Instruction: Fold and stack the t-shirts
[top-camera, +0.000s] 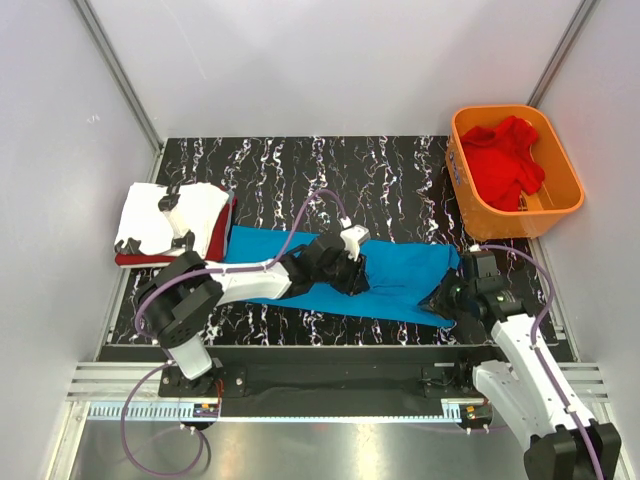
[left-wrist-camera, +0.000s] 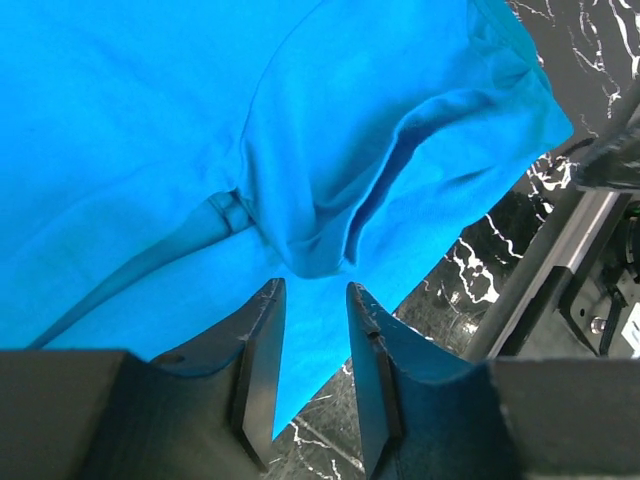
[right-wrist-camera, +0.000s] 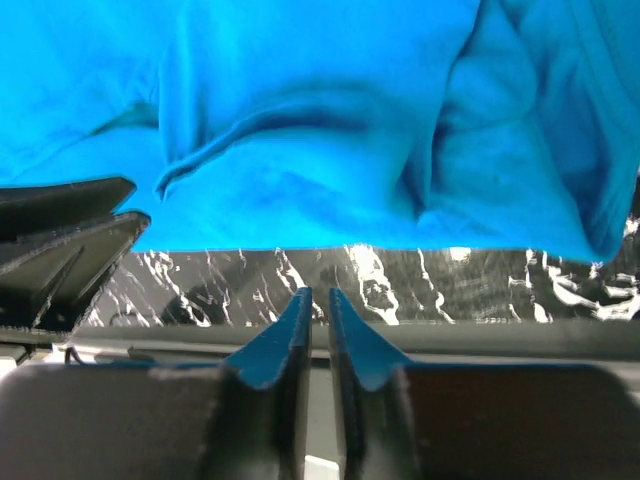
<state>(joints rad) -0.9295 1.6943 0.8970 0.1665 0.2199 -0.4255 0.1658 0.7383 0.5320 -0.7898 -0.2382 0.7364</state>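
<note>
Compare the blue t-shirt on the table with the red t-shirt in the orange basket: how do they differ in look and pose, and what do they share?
Colour: the blue t-shirt is bright blue, the red t-shirt bright red. Pose: the blue t-shirt lies spread in a long band; the red t-shirt is bunched in a heap. Place: the blue t-shirt lies on the table; the red t-shirt sits inside the orange basket. Both are soft, creased cloth.

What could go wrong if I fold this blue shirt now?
The blue shirt is bunched at its right end, so a fold could lock creases in. The left gripper hangs over a raised pleat and may pinch extra layers. The right gripper sits off the hem, empty, and might miss it.
</note>
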